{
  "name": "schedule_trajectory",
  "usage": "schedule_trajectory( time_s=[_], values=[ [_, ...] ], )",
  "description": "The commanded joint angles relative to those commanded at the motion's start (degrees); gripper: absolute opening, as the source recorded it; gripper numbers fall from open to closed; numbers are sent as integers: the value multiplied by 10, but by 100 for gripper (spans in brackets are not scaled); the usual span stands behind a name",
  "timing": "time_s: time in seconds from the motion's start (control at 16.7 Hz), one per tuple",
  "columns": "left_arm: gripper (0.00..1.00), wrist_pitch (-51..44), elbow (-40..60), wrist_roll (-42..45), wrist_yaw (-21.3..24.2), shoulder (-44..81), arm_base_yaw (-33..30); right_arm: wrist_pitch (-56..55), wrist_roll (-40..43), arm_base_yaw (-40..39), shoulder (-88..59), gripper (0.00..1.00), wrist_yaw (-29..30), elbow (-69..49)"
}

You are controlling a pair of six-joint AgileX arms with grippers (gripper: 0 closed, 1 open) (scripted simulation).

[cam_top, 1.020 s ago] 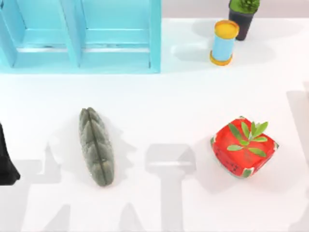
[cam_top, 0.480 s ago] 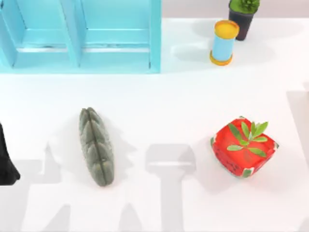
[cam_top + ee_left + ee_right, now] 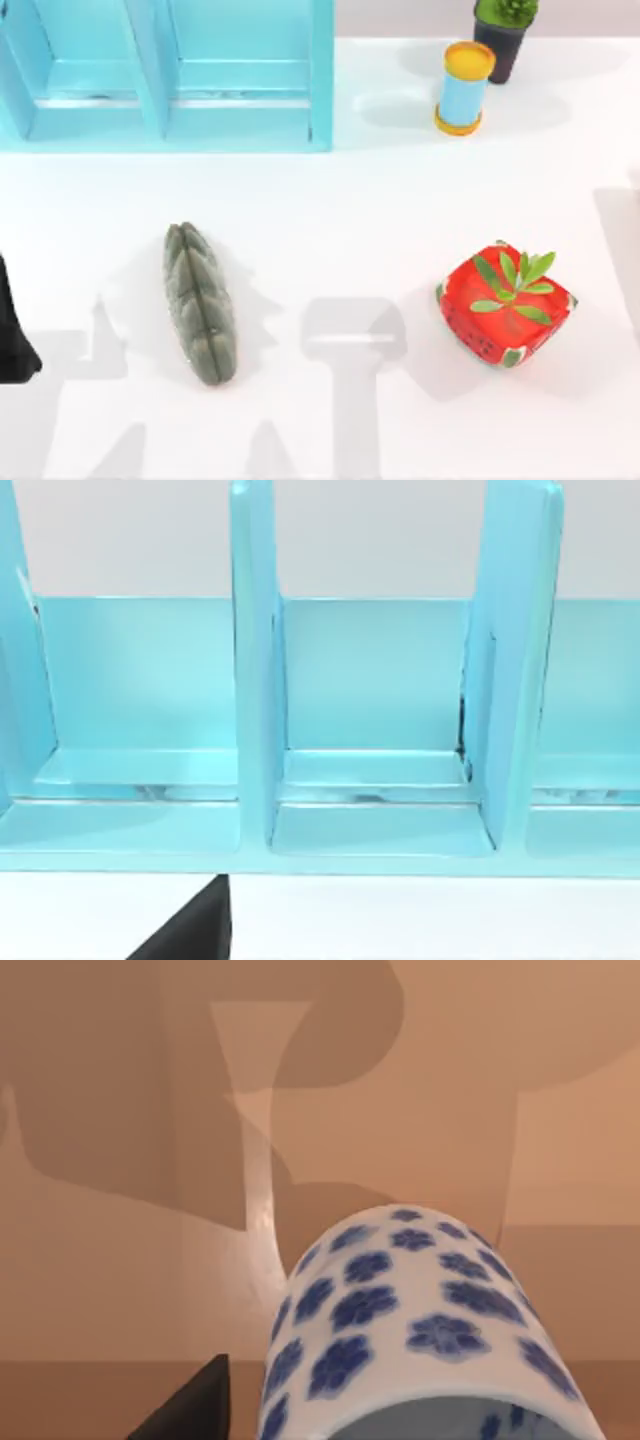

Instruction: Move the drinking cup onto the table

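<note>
two arms are at work or rest here. the left arm (image 3: 14,335) is a dark shape at the left edge of the table (image 3: 350,200), parked in the near left corner. the left gripper (image 3: 190,932) faces the shelf (image 3: 240,90), which stands along the far left of the table; in the left wrist view a dark tip shows low against the white top, with three blue compartments beyond it. how far that gripper is open cannot be told.

the cup (image 3: 420,1330) is in the right wrist view, very close to the camera: white with dark blue flowers, its rim turned toward the lens and a little of the bluish inside showing at the edge. behind it is a tan-brown surface crossed by darker shadows. a dark tip of the right gripper (image 3: 190,1410) shows just beside the cup; whether that gripper has hold of the cup, or how wide it stands, cannot be told.

on the table, a grey-green pod (image 3: 200,303) lies left of the middle, a red box (image 3: 505,305) with green leaves sits well apart to its right, and a cylinder (image 3: 464,88) stands just beside a pot (image 3: 503,35) at the far right.
</note>
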State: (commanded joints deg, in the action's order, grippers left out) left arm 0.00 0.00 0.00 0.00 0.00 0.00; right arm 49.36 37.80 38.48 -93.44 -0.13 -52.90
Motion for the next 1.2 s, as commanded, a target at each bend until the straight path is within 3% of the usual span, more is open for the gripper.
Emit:
schedule_trajectory(
  time_s=[0.24,1.02,1.2],
  values=[
    [100,0,0,0,0,0,0,-2,0,0,-1,100,0,2],
    [100,0,0,0,0,0,0,-2,0,0,-1,2,0,2],
    [100,0,0,0,0,0,0,-2,0,0,-1,0,0,2]
  ],
)
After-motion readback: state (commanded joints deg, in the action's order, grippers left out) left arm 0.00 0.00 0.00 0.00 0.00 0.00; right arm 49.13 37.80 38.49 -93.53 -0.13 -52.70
